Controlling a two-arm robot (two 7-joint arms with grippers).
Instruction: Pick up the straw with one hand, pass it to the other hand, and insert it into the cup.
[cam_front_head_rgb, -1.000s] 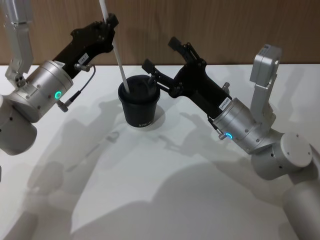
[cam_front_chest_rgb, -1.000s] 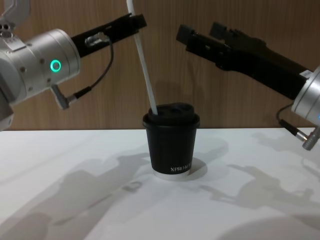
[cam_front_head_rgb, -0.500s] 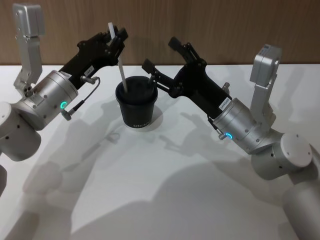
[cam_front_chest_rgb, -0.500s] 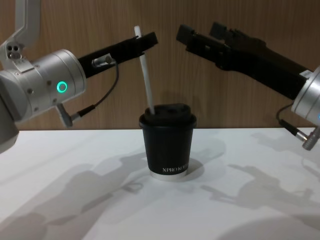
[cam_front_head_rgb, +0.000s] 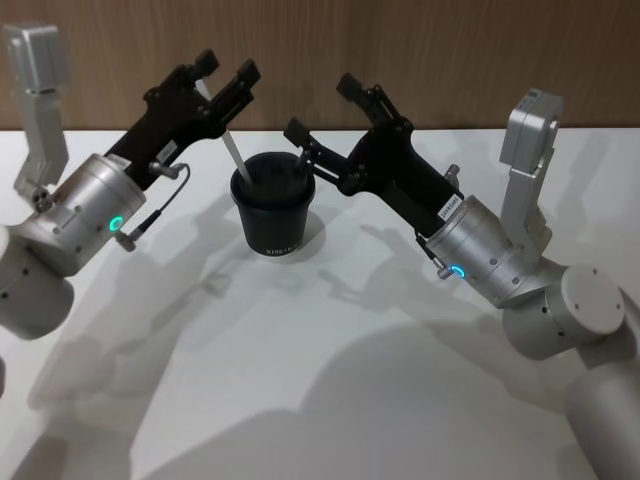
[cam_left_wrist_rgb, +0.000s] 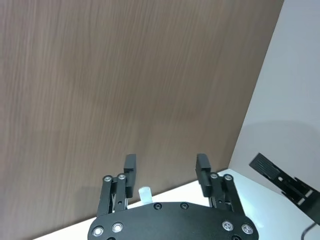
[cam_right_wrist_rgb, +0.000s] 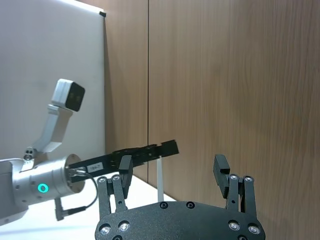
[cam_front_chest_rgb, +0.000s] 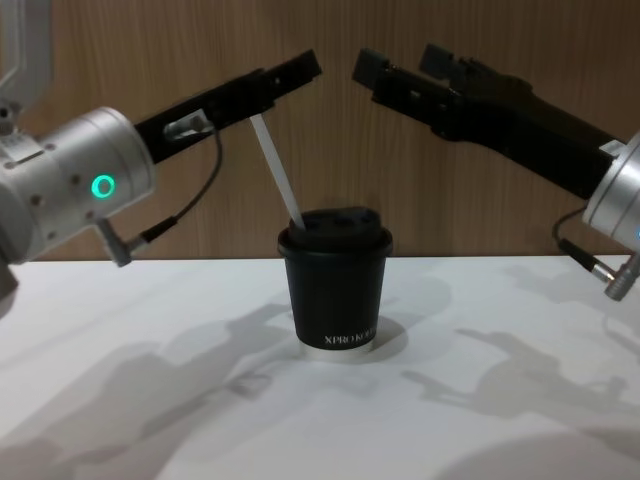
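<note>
The black cup (cam_front_head_rgb: 275, 215) (cam_front_chest_rgb: 335, 290) stands upright on the white table. The white straw (cam_front_head_rgb: 232, 155) (cam_front_chest_rgb: 278, 170) sticks out of its lid and leans toward my left side. My left gripper (cam_front_head_rgb: 228, 68) (cam_front_chest_rgb: 300, 68) is open above the cup's left, its fingers either side of the straw's top end. In the left wrist view the straw's tip (cam_left_wrist_rgb: 145, 192) lies close to one finger (cam_left_wrist_rgb: 129, 167), with no grip on it. My right gripper (cam_front_head_rgb: 320, 105) (cam_front_chest_rgb: 398, 62) hangs open and empty above the cup's right. The right wrist view shows the straw (cam_right_wrist_rgb: 160, 177) under the left gripper (cam_right_wrist_rgb: 167, 146).
The white table (cam_front_head_rgb: 300, 380) spreads in front of the cup, crossed by arm shadows. A wooden wall (cam_front_chest_rgb: 330, 150) runs close behind the cup and both grippers.
My left gripper has opened and let go of the straw. The straw has sunk deeper into the cup and now leans left. The right arm has not moved.
</note>
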